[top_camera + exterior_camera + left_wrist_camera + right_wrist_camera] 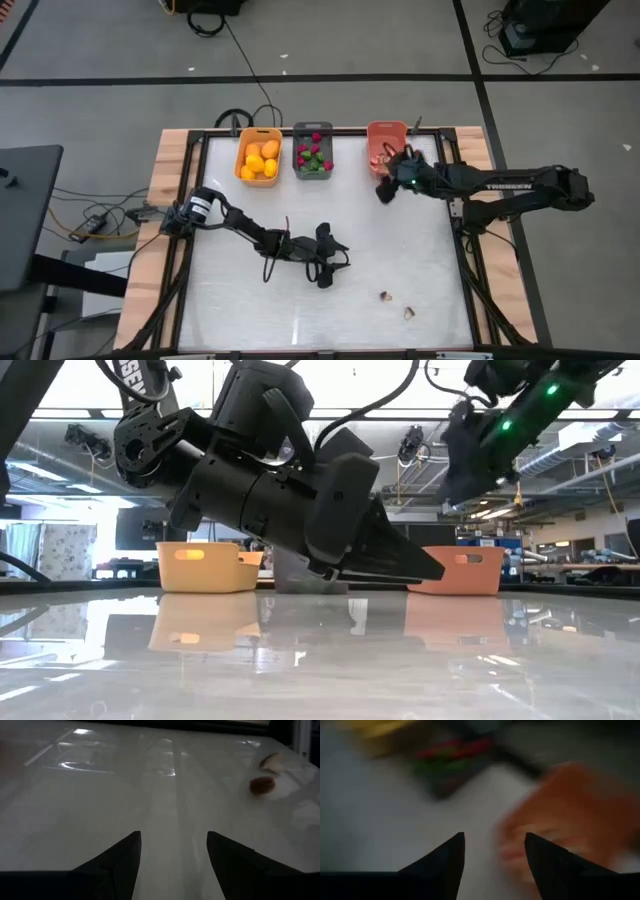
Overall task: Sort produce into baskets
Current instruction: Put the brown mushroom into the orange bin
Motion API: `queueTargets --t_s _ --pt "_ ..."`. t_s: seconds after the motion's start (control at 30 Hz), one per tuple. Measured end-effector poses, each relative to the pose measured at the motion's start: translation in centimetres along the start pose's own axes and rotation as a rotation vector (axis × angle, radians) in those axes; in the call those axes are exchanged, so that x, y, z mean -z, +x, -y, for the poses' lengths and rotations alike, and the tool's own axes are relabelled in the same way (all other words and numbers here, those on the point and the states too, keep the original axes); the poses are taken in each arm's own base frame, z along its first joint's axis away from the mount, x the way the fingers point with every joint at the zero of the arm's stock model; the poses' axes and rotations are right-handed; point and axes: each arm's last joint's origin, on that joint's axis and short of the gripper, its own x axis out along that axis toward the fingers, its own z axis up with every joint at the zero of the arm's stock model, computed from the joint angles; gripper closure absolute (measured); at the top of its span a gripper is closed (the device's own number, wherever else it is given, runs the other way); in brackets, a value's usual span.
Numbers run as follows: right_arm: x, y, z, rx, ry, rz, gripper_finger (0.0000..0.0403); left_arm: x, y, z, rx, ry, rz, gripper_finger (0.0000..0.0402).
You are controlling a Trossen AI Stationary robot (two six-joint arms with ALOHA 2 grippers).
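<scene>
Three baskets stand in a row at the table's far edge. The yellow basket (258, 156) holds yellow-orange fruits, the dark grey basket (312, 151) holds red and green pieces, and the salmon basket (386, 146) holds pale pieces. Two loose pieces of produce lie on the table at the near right: a brownish one (384, 296) (262, 785) and a pale slice (408, 312) (272, 761). My left gripper (338, 265) (173, 840) is open and low over the table's middle, pointing toward those two pieces. My right gripper (384, 192) (495, 842) is open and empty, above the near part of the salmon basket (570, 820).
The table's wooden frame (165, 190) borders the white tabletop (240, 310). In the low view my left arm (290, 490) fills the middle and hides part of the dark grey basket. The yellow basket (205, 565) and the salmon basket (460, 568) show on either side of it.
</scene>
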Motion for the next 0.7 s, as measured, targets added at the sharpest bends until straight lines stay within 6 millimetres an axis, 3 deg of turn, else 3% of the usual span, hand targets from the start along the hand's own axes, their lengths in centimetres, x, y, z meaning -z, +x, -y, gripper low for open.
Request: queueTargets --t_s 0.13,0.27,0.53,0.7 --pt "0.9 -1.2 -2.2 -0.405 -0.041 -0.144 0.0178 0.0 0.0 0.2 0.02 0.002 -0.004 0.0167" --pt "3.1 -2.4 -5.1 -0.637 -0.119 -0.315 0.0183 0.0 0.0 0.2 0.021 0.0 -0.004 0.0167" --pt "8.9 -5.5 -10.5 -0.741 -0.201 -0.573 0.0184 0.5 0.0 -0.1 -0.029 0.014 -0.051 0.0167" --pt "12.3 -7.3 -13.2 -0.779 -0.225 -0.617 0.0184 0.6 0.0 -0.3 -0.061 0.018 -0.054 0.0167"
